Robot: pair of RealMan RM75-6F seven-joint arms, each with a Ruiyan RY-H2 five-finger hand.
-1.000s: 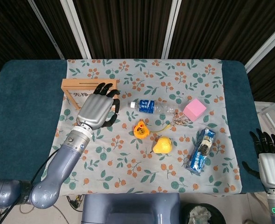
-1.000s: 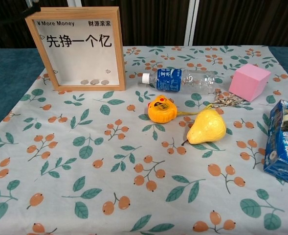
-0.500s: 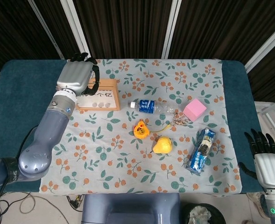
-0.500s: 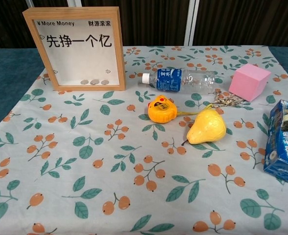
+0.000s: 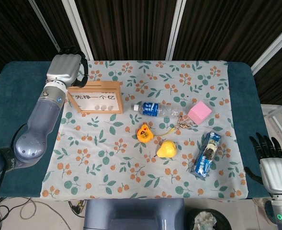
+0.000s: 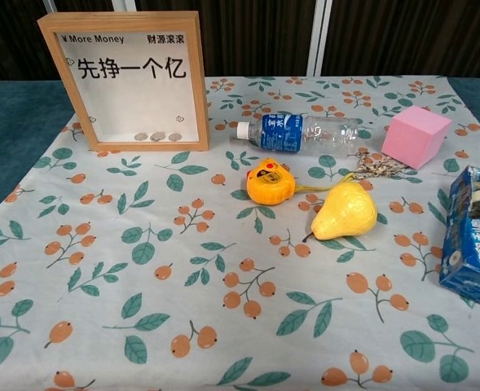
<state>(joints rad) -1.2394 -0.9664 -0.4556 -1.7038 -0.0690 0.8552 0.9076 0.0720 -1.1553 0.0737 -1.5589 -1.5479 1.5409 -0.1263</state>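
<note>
The wooden money box [image 5: 96,97], stiff and likely light, is seen just beside the left hand [image 5: 65,70], whose fingers are curled on nothing; its side edges are best held.

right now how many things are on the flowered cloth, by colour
yellow or orange: 2, tape measure and pear
pink: 1, block
blue: 2, bottle and snack pack
wood: 1, frame
total: 6
</note>
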